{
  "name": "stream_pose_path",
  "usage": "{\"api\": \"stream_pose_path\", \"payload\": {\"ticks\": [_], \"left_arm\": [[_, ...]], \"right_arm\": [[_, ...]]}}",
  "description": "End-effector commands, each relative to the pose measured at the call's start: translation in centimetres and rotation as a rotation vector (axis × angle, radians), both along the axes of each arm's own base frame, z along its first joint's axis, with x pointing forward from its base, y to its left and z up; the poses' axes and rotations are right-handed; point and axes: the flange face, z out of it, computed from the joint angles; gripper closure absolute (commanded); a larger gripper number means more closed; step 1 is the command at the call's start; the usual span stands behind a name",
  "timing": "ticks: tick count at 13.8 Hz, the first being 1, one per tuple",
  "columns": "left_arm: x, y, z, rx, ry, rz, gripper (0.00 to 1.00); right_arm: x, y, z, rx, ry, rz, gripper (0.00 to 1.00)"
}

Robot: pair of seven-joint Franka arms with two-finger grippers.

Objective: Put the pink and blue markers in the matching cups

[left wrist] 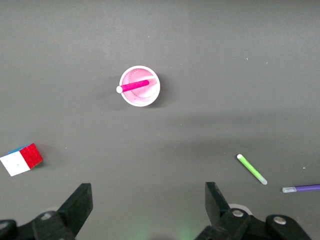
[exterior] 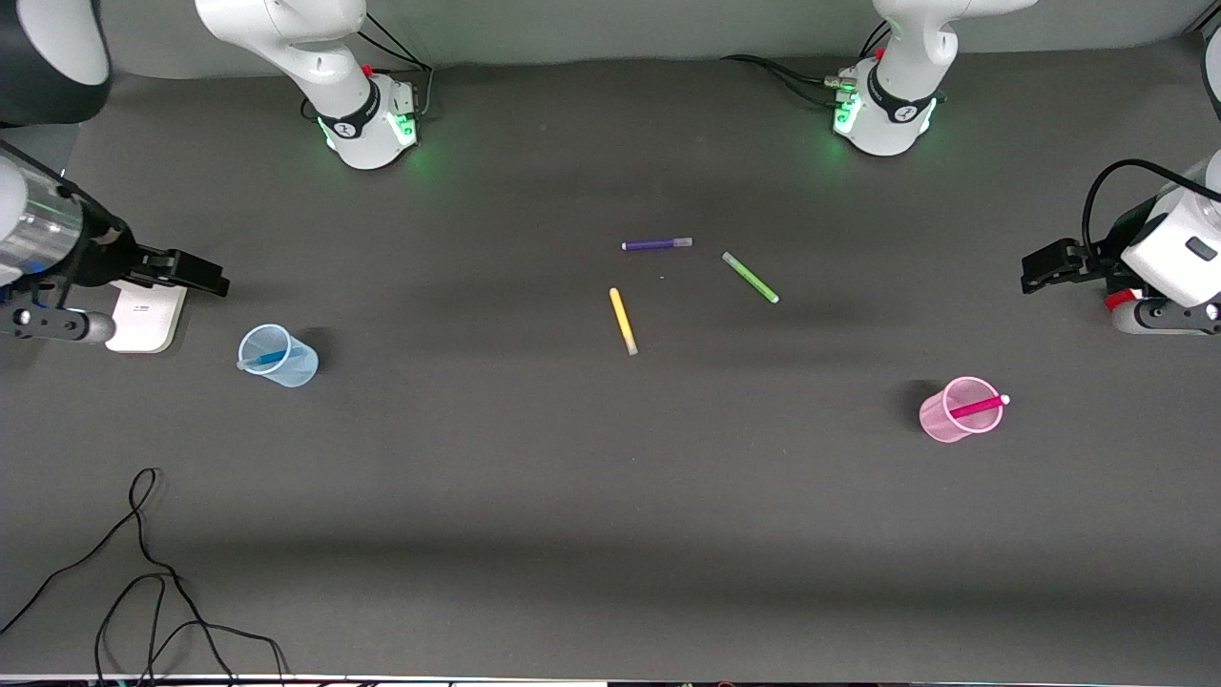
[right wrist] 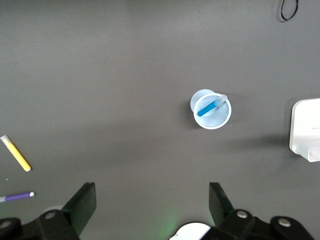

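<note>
The task looks complete. Both arms wait, drawn back to the ends of the bench.

Below the left gripper, jaws released and holding nothing, the bench is bare. Out ahead of those jaws stands the pink cup, upright, with the pink marker leaning inside it, its pale cap resting on the rim and poking just past it. Off to one side of the jaws lies a small coloured cube; toward the middle of the bench lie the green pen and the purple pen.

The right gripper likewise hangs with its jaws spread and nothing between them. Ahead of them stands the blue cup with the blue marker slanted inside, cap end at the rim. A white block sits beside it at the right arm's end; the yellow pen lies well apart.

Judging by this, nothing is left to place; the three stray pens are no part of the job.
</note>
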Motion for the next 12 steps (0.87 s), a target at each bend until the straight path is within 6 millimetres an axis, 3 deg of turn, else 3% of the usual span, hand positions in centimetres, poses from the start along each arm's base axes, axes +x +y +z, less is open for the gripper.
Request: {"api": "stream_pose_path", "payload": {"ticks": [1, 6, 12], "left_arm": [[0.0, -0.1, 0.4, -0.008, -0.005, -0.006, 0.00], [0.0, -0.2, 0.4, -0.007, -0.005, -0.002, 0.00], [0.0, -0.3, 0.4, -0.007, -0.007, 0.001, 0.00]], "right_arm": [[-1.4, 0.4, 2.0, 0.078, -0.018, 0.104, 0.00], [-5.6, 0.4, 0.8, 0.089, -0.099, 0.118, 0.00], [-5.1, -0.7, 1.9, 0.069, -0.105, 0.184, 0.00]]}}
